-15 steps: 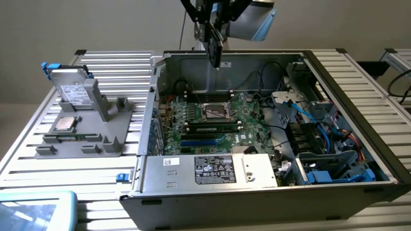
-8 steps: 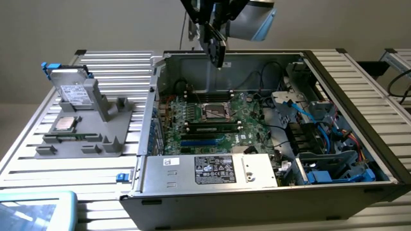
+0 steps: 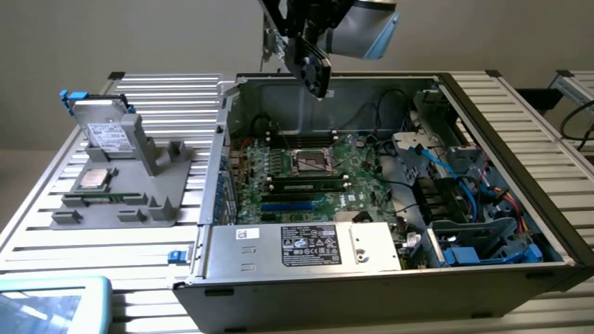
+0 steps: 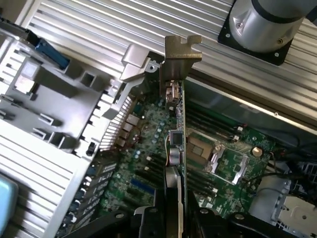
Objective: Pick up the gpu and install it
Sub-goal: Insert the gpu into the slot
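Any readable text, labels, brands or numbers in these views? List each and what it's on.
Nothing reads legibly.
On the power supply, black label: white print and marks, too small.
Beside it, white sticker: too small.
On the drive, white label: blurred.
On the motherboard: printing unreadable.
On the gpu bracket: no markings seen.

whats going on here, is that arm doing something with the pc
The robot arm's gripper is clamped on the gpu and holds it in the air above the open computer case, over the motherboard. The card is not seated in a slot yet. In the wrist view it hangs edge-on, with its silver bracket out in front. On the exterior view's left, a silver drive and a small chip sit on a gray holder.
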Robot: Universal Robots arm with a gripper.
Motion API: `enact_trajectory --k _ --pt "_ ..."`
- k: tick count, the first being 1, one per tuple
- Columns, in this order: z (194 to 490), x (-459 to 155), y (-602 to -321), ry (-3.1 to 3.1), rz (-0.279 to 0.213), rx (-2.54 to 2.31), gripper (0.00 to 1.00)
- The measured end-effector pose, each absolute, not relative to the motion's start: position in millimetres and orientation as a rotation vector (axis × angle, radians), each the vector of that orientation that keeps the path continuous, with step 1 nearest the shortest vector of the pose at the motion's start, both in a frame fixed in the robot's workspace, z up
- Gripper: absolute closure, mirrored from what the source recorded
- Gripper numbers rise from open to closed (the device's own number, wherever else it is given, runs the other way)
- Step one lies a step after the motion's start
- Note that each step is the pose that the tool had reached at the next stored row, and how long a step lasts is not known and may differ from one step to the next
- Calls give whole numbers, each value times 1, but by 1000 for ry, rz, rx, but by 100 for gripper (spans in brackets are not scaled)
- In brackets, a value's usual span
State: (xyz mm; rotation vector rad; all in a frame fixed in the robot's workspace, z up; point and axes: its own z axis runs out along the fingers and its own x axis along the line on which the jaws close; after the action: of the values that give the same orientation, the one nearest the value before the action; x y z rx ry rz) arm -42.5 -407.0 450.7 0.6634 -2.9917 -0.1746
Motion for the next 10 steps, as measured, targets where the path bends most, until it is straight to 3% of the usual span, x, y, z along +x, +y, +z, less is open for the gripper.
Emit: enact_trajectory --k 10 --pt "450 -42 -407 -2910 -163 929 73"
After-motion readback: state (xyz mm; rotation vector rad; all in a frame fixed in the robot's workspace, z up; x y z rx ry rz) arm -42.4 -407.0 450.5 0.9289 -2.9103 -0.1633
